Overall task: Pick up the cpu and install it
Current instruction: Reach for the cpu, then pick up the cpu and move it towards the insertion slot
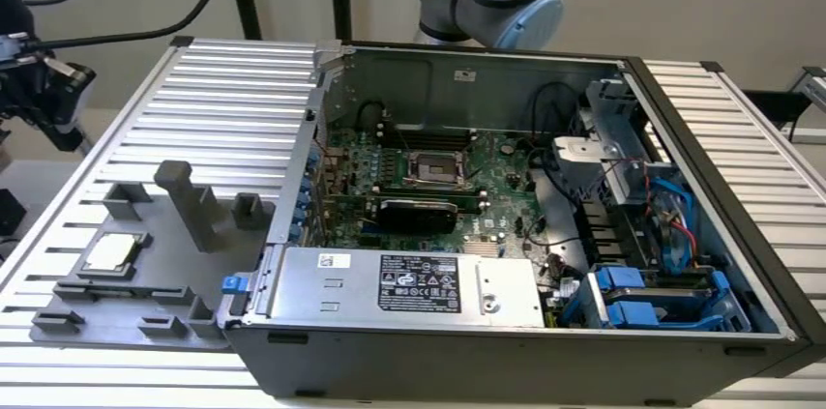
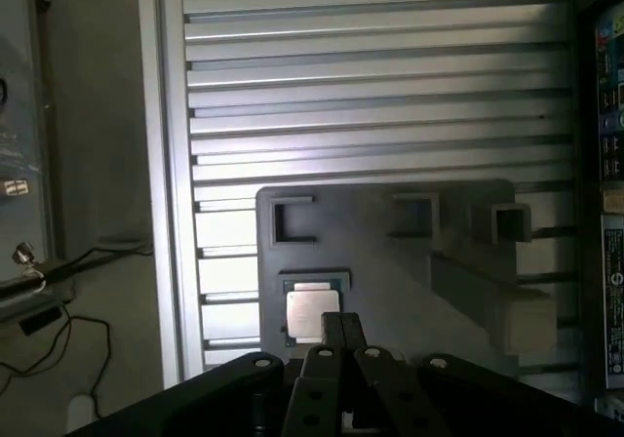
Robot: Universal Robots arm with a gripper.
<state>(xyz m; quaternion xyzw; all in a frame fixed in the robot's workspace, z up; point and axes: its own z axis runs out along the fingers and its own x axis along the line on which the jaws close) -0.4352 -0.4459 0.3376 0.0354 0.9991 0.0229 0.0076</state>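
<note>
The cpu point(image 1: 110, 251), a small flat square with a dull silver top, lies in a recess of the grey holder plate point(image 1: 149, 295) on the exterior view's left, beside the open computer case. In the wrist view the cpu point(image 2: 310, 312) sits just past my gripper point(image 2: 341, 322), whose two dark fingers point(image 2: 331, 332) are shut together with nothing between them. The gripper hangs well above the holder plate point(image 2: 390, 291), apart from the chip. Inside the case, the black motherboard socket point(image 1: 432, 169) with its metal frame lies open to view.
The open case point(image 1: 516, 351) stands on a ribbed aluminium table point(image 1: 220, 90). A grey power supply with a black label point(image 1: 413, 283) fills the case's front. Upright grey blocks point(image 1: 193, 206) rise from the holder plate. Cables and blue drive bays point(image 1: 645, 293) crowd the case's right side.
</note>
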